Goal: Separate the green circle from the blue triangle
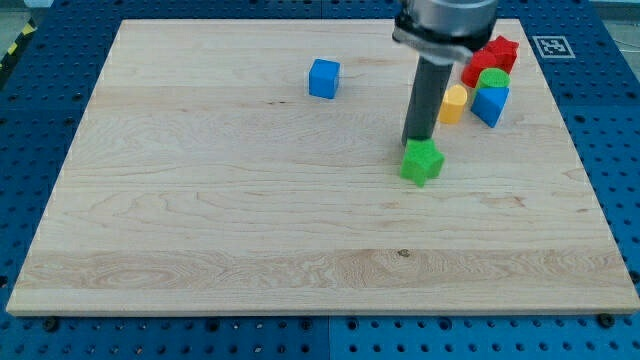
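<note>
The green circle sits near the view's top right, touching the blue triangle just below it. My tip is at the view's centre right, touching the top edge of a green star-shaped block. The tip stands well left of and below the green circle and the blue triangle. A yellow block lies just left of the blue triangle.
Two red blocks sit above the green circle, partly hidden by the arm. A blue cube lies at the view's top centre. The wooden board ends close behind the cluster.
</note>
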Controlling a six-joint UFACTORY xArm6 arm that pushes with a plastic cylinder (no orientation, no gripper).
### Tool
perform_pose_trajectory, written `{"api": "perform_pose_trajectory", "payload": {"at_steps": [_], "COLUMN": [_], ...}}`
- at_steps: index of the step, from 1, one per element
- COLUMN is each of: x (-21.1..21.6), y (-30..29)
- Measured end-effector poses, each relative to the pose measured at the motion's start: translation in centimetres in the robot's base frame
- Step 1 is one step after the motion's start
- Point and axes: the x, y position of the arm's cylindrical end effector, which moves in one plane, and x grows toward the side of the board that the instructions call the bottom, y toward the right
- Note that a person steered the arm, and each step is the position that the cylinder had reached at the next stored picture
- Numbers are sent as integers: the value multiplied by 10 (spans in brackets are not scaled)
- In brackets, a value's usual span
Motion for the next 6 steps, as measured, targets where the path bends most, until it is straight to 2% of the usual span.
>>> {"api": "perform_pose_trajectory", "payload": {"at_steps": [1,4,5,6], "x": [9,-44,-81,-93], "y": [14,187,192,161]}}
